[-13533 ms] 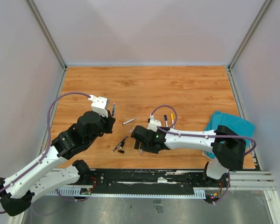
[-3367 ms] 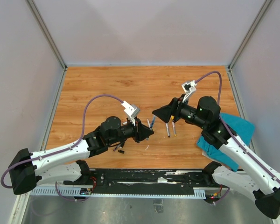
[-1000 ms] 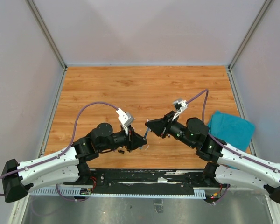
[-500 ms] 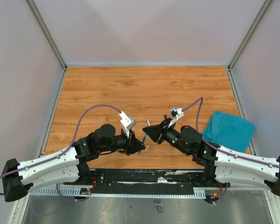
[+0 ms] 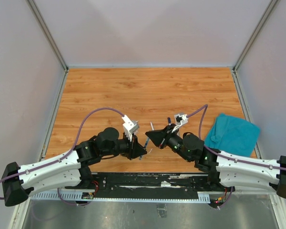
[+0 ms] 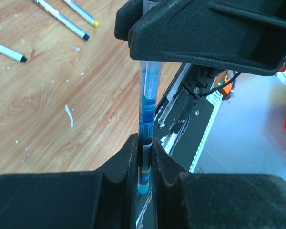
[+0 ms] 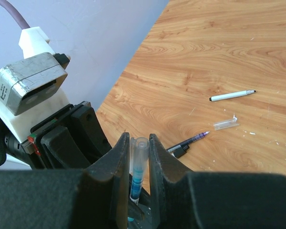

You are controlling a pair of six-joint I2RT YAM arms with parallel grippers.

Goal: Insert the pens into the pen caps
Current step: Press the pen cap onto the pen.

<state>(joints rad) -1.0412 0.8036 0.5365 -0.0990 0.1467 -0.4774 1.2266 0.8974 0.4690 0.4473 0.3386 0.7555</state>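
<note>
My left gripper [image 6: 144, 143] is shut on a blue pen [image 6: 145, 157] that points up out of its jaws. My right gripper [image 7: 139, 138] is shut on a clear pen cap [image 7: 139, 152], which sits over the blue pen's tip [image 7: 136, 183]. The two grippers meet tip to tip above the table's front middle, left gripper [image 5: 139, 151] and right gripper [image 5: 151, 138]. Other pens lie loose on the wood: a white one [image 7: 231, 96], a purple-tipped one [image 7: 188, 141], and two more [image 6: 62, 19] [image 6: 81, 10]. A second clear cap [image 7: 225, 124] lies between them.
A teal cloth [image 5: 231, 133] lies at the right side of the wooden table [image 5: 148, 90]. A small black cap [image 7: 181, 150] rests by the purple-tipped pen. A white scrap [image 6: 69, 116] lies on the wood. Grey walls enclose three sides; the black rail [image 5: 148, 183] runs along the near edge.
The left arm has moved sideways toward the middle with the grippers now tip to tip. The right arm has risen higher. The left grip is unchanged; the right gripper has closed on the cap.
</note>
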